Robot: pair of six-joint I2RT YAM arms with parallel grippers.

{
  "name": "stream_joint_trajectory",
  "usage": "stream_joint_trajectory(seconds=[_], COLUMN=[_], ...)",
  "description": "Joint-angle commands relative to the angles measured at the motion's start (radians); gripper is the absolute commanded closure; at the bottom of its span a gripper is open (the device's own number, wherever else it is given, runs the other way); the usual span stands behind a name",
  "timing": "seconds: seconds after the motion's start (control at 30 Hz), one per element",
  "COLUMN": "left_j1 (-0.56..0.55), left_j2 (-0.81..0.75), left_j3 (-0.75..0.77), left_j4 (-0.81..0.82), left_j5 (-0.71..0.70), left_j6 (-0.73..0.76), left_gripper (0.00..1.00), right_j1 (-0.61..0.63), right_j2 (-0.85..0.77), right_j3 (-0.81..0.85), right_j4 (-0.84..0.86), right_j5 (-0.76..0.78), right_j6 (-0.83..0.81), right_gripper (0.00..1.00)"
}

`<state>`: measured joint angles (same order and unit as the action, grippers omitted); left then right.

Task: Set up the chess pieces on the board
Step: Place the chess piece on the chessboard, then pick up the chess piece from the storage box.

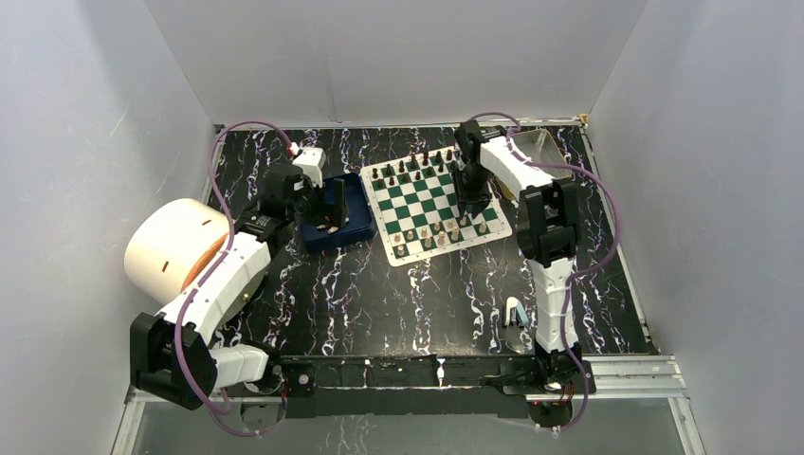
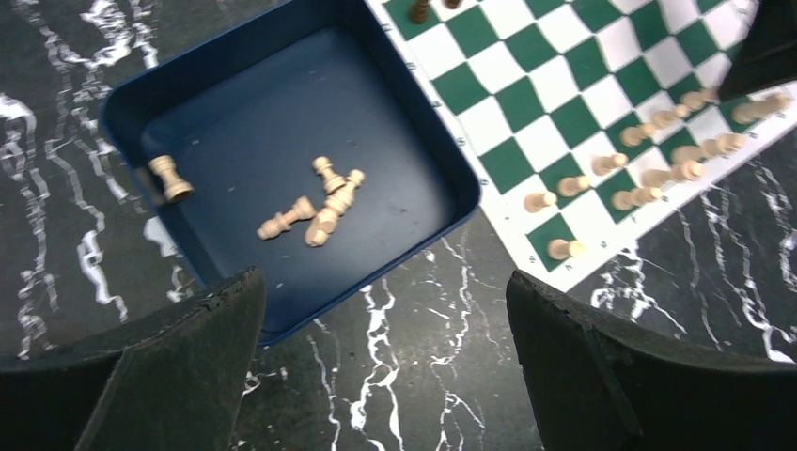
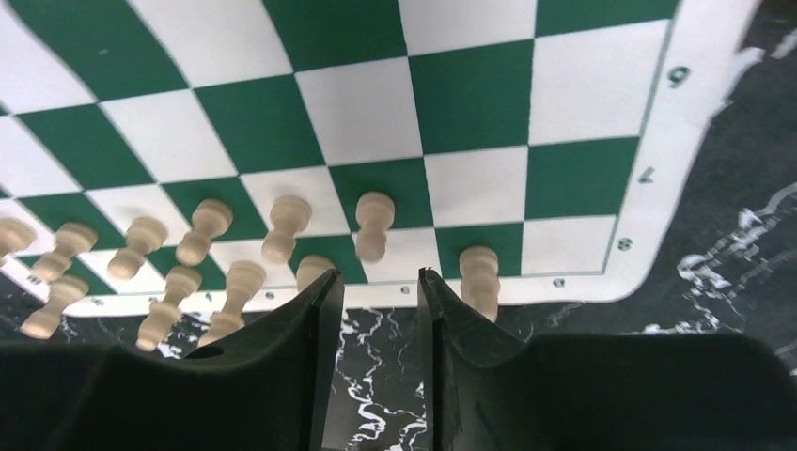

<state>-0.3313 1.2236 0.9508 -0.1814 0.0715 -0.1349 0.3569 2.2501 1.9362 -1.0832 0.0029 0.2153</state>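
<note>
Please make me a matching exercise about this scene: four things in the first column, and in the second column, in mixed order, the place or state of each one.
Column one
1. blue tray
2. left gripper
3. right gripper
4. dark chess pieces

Column two
A. jaws wide open, nothing between them
B. standing on the far rows of the chessboard
C. holds a few loose cream chess pieces
D. jaws only a little apart, empty, at the near edge of the chessboard

Right pairs: 1-C, 2-A, 3-D, 4-B
</note>
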Motion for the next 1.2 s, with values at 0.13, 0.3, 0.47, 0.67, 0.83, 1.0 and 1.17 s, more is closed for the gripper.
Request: stream_joint_trajectory(seconds=[0.13, 0.3, 0.47, 0.67, 0.83, 1.0, 1.17], left_j1=[0.000, 0.003, 0.003, 0.003, 0.003, 0.000, -0.026], left_j2=[0.095, 0.254, 0.359, 0.429, 0.502, 0.579, 0.627], left_j3=[0.179, 0.311, 0.381, 0.382, 0.441, 0.509, 0.524], left_j4=[-0.151, -0.250, -0.271, -0.206, -0.230, -0.274, -0.291], left_j5=[-0.178, -0.237, -0.382, -0.564, -0.625, -0.638, -0.715], left_j6=[0.011, 0.038, -0.014, -0.207, -0.237, -0.239, -0.280], left_gripper=[0.02, 0.05, 0.16, 0.19, 0.23, 0.46, 0.53], right_j1=[0.007, 0.006, 0.008, 0.007, 0.008, 0.006, 0.005], right_j2=[-0.252, -0.408, -0.583, -0.775, -0.908, -1.029, -1.159], right_j3=[0.002, -0.117, -0.301, -0.512, -0.622, -0.740, -0.845], right_j4=[-0.021, 0.089, 0.298, 0.515, 0.650, 0.785, 0.900], right_j5=[0.023, -0.029, -0.161, -0.193, -0.176, -0.163, -0.148], right_j6=[-0.006, -0.007, 0.037, 0.111, 0.138, 0.231, 0.265], right_gripper=[0.54, 0.39, 0.01, 0.01, 0.01, 0.01, 0.01])
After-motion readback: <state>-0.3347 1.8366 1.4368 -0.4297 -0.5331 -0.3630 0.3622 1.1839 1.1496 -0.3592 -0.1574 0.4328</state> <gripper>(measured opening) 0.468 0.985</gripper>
